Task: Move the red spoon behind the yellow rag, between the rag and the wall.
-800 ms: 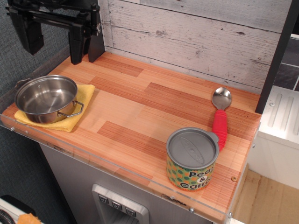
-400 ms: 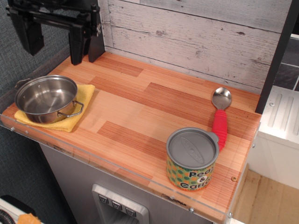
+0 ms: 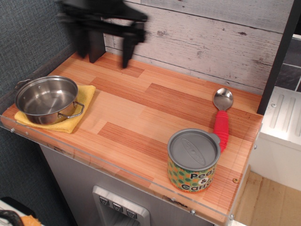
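We see the red spoon (image 3: 221,118) lying near the right edge of the wooden counter (image 3: 141,108), just behind the lidded can (image 3: 193,160). Far left, the yellow rag (image 3: 70,115) carries a steel pot (image 3: 46,99). Bare counter lies between. Our gripper (image 3: 104,44), blurred, hangs by the wall (image 3: 197,37), jaws apart.
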`<state>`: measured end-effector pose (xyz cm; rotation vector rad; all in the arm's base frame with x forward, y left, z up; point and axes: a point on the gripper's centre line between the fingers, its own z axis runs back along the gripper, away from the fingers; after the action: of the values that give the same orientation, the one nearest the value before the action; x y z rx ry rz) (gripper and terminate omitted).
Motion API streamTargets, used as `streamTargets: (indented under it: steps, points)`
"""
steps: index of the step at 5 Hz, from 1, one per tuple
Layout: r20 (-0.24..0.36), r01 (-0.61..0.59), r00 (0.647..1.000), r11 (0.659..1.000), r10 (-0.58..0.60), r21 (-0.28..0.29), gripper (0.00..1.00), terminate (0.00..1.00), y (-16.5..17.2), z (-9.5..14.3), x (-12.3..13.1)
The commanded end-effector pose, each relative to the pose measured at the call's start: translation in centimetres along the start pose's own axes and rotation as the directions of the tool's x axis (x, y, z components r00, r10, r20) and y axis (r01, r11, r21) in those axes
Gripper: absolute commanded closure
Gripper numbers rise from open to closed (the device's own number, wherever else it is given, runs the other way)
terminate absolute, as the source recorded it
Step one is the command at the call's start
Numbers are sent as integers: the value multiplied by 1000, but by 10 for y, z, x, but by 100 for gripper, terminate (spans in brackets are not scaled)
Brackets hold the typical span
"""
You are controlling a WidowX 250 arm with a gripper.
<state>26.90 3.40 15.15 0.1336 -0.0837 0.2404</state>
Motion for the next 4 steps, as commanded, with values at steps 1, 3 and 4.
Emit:
streamTargets:
  steps: [1,3,4]
  points:
    - [58,12,998,998,-8,-63,0,0,-67,-24,32]
    - [92,49,995,994,-40,-97,0,0,-122,-50,54]
    - [59,96,994,991,-91,-96,0,0,-150,-72,56]
